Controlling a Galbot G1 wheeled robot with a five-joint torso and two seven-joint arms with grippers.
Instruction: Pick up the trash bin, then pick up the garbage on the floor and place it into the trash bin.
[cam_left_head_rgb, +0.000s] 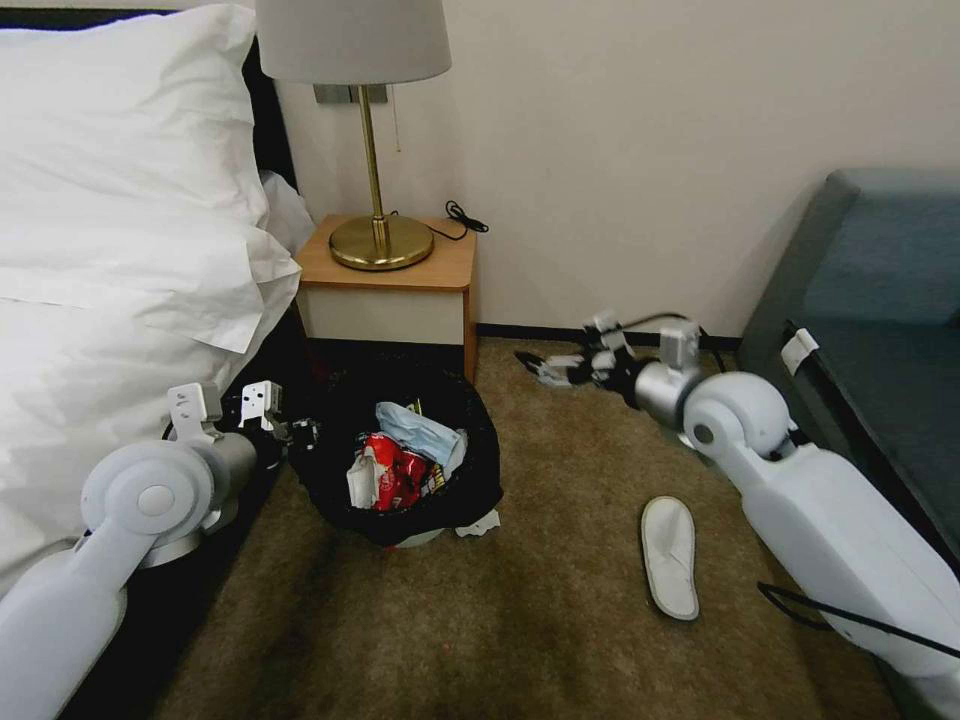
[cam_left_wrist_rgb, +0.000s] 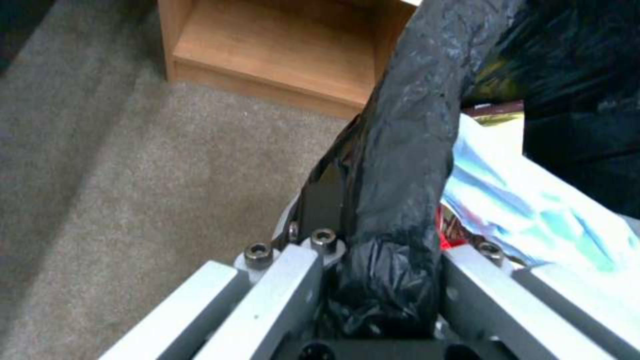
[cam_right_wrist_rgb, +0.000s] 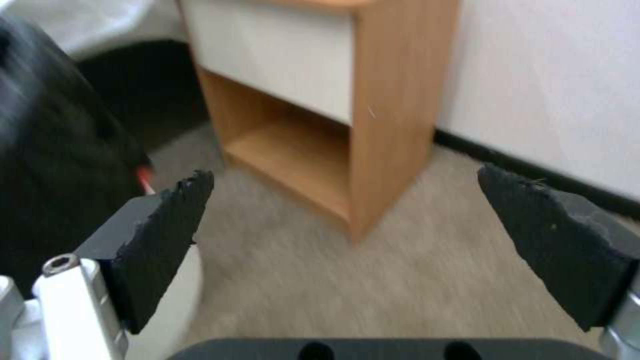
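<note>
The trash bin (cam_left_head_rgb: 400, 470) sits on the brown carpet (cam_left_head_rgb: 540, 620) right in front of the nightstand (cam_left_head_rgb: 388, 290), close against the bed (cam_left_head_rgb: 110, 300) on its left. Its black bag hides nearly the whole body; just a sliver of pale base peeks out at the near side. Inside I count a red wrapper (cam_left_head_rgb: 395, 478), a pale blue-white crumpled piece (cam_left_head_rgb: 420, 430) and something white at the left, but the pile is jumbled so I can't sort it further.

The left pincer (cam_left_head_rgb: 300, 432) is clamped on the bin's left rim; in the left wrist view the bagged rim (cam_left_wrist_rgb: 400, 200) runs straight between its fingers (cam_left_wrist_rgb: 280, 295), which squeeze the plastic. The pincer's tips are buried under the bag.

One white slipper (cam_left_head_rgb: 670, 555) lies on the carpet to the right of the bin, well apart from it. A small white scrap (cam_left_head_rgb: 480, 523) rests just beside the bin's base.

The right pincer (cam_left_head_rgb: 550, 368) hangs low near the far wall, right of the nightstand, its pads (cam_right_wrist_rgb: 167, 240) spread wide with nothing between them.

One brass lamp (cam_left_head_rgb: 375, 150) stands on the nightstand, its shade cut off at the top.
</note>
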